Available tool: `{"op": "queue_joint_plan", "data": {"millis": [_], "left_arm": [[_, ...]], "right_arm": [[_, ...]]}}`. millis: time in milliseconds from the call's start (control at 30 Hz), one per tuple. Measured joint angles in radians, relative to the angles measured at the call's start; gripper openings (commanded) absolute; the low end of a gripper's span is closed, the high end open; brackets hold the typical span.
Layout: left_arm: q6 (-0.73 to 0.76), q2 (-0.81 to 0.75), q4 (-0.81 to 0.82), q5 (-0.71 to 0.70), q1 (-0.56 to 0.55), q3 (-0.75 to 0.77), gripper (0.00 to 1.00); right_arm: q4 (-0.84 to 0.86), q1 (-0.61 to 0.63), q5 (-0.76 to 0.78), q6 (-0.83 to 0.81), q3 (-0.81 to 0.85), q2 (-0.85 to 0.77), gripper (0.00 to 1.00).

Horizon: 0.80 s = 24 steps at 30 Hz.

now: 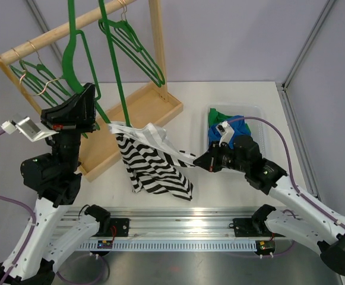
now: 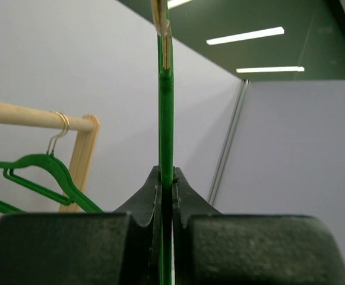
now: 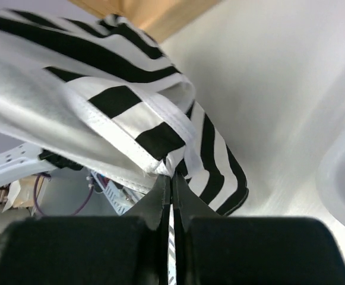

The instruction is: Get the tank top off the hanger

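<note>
A black-and-white striped tank top (image 1: 153,161) hangs stretched between a green hanger (image 1: 71,53) and my right gripper. My left gripper (image 1: 91,96) is shut on the green hanger beside the wooden rack; in the left wrist view the hanger's rod (image 2: 166,107) runs straight up from between my shut left gripper (image 2: 166,178). My right gripper (image 1: 201,160) is shut on an edge of the tank top, holding it out to the right above the table. In the right wrist view the white-bound hem of the tank top (image 3: 101,83) bunches at my shut right gripper (image 3: 172,181).
A wooden rack (image 1: 142,107) with a top rail (image 1: 59,32) stands at the back left, with more green hangers (image 1: 133,44) on it. A clear bin (image 1: 252,113) with green and blue clothes sits at the right, behind my right arm.
</note>
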Motion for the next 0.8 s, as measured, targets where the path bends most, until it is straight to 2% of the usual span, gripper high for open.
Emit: {"op": "queue_joint_plan", "data": {"millis": [100,200,400,500,600,733,767,800], "left_arm": [[-0.002,-0.024,0.085,-0.029,0.000,-0.037,0.00],[-0.016,0.005,0.142,0.001,0.002,-0.038,0.00],[-0.031,0.122,0.140,0.177,0.002,0.005,0.00],[-0.034,0.122,0.092,0.158,-0.003,-0.016,0.00],[-0.033,0.054,0.004,0.076,-0.003,-0.059,0.00],[-0.018,-0.032,-0.143,-0.024,-0.003,-0.040,0.00],[-0.014,-0.048,-0.188,-0.048,-0.004,-0.022,0.00],[-0.011,-0.059,-0.229,-0.071,-0.004,-0.002,0.00]], "right_arm": [[0.008,0.000,-0.072,-0.017,0.018,-0.071,0.00],[0.053,0.000,-0.197,0.002,0.032,-0.091,0.00],[0.100,0.000,-0.353,0.002,0.107,-0.094,0.00],[0.048,0.000,-0.334,-0.043,0.149,-0.124,0.00],[-0.026,0.000,-0.278,-0.095,0.187,-0.147,0.00],[-0.067,0.000,-0.245,-0.129,0.200,-0.130,0.00],[-0.072,0.000,-0.243,-0.133,0.201,-0.114,0.06],[-0.071,0.000,-0.242,-0.134,0.202,-0.093,0.47]]}}
